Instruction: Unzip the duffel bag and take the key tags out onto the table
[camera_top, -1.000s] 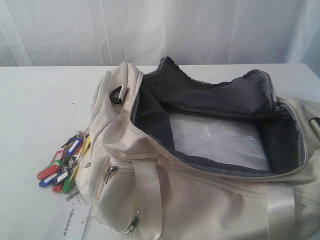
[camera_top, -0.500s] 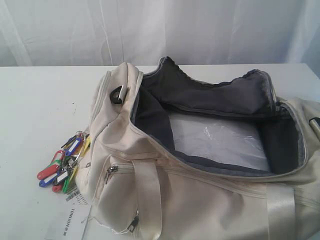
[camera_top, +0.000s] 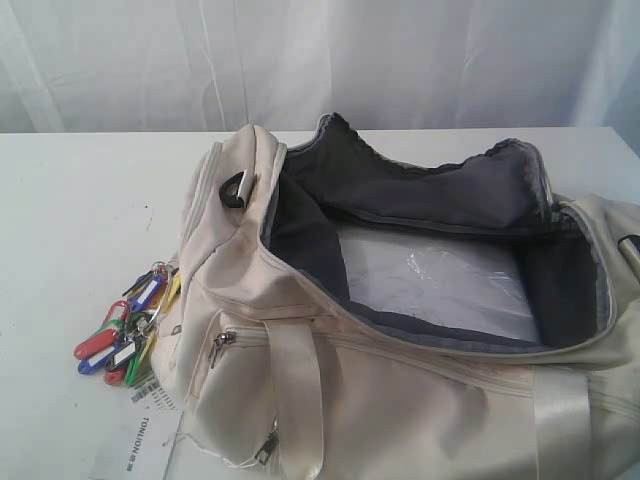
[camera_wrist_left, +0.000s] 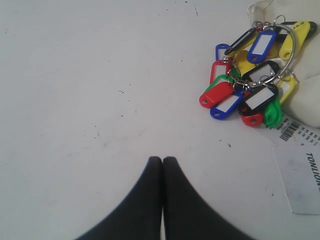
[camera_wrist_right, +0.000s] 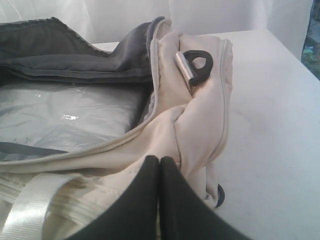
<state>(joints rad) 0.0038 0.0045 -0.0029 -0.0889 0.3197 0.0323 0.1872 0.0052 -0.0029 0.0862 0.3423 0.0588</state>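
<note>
- I get bright, even, diffuse light on the table (camera_top: 70, 220); shadows are soft and faint.
- The curtain (camera_top: 300, 60) behind is washed out.
- Glare streaks the plastic (camera_top: 430, 280) inside the bag (camera_top: 400, 400); the lining (camera_top: 400, 185) reads dark.
- My left wrist view shows the key tags (camera_wrist_left: 250, 85) sharp, the left gripper (camera_wrist_left: 162, 159) a featureless black.
- In the right wrist view the strap (camera_wrist_right: 22, 212) glints, and the near fabric is soft.

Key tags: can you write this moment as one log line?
duffel bag: unzipped | key tags: on table | left gripper: shut | right gripper: shut
</note>
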